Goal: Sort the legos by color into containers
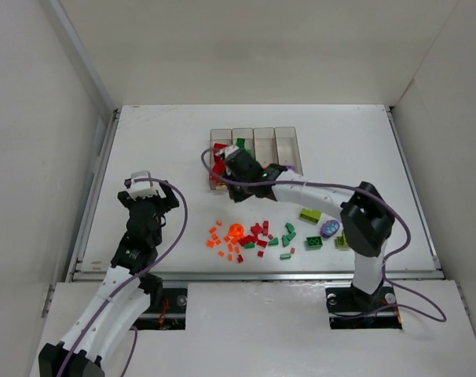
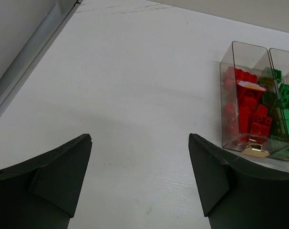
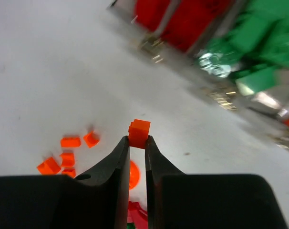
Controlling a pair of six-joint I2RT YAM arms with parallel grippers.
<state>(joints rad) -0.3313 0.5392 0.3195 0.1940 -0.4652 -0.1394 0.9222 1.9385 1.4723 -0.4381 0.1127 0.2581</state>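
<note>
White tabletop (image 1: 159, 157) spreads below; my right gripper (image 3: 137, 140) pinches one orange brick (image 3: 139, 131) near the clear bins (image 1: 287, 145), my left gripper (image 2: 140, 138) stands wide.

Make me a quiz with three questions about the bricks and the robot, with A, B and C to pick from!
1. Where are the red bricks that are already sorted?
A. In the bin at the left end of the row of bins
B. In the bin at the right end
C. On the floor

2. What colour is the small brick pinched in the right tool?
A. Purple
B. Orange
C. Green

3. How is the left tool?
A. Shut on a brick
B. Open, holding nothing
C. Shut on a cable

Answers:
1 A: the top view shows red filling the leftmost bin.
2 B: the right wrist view shows an orange block in its grip.
3 B: the left wrist view shows a wide gap with nothing in it.
</note>
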